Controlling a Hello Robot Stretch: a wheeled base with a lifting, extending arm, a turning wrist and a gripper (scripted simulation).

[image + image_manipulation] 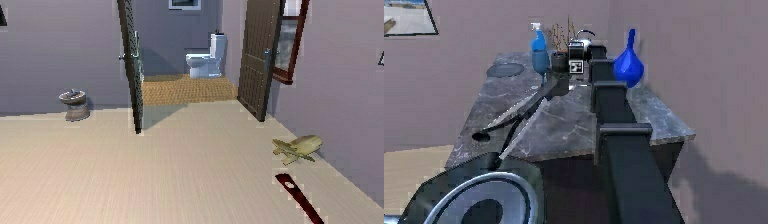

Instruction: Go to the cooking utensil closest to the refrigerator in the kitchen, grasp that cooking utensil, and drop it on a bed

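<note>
In the arm side view my dark arm [619, 130] reaches out over a grey marble tabletop [569, 125]. The gripper [554, 92] sits left of the two white marked squares. The gripper's long fingers with dark rounded ends run down to the left, above the tabletop.
On the tabletop stand a blue spray bottle [539, 48], a blue vase [627, 63] and a dark round dish [506, 70]. The forward view has an open doorway [190, 85] to a toilet [207, 57], a grey pot [73, 102], a tan toy plane [298, 150] and a dark red bat-like thing [298, 197] on the floor.
</note>
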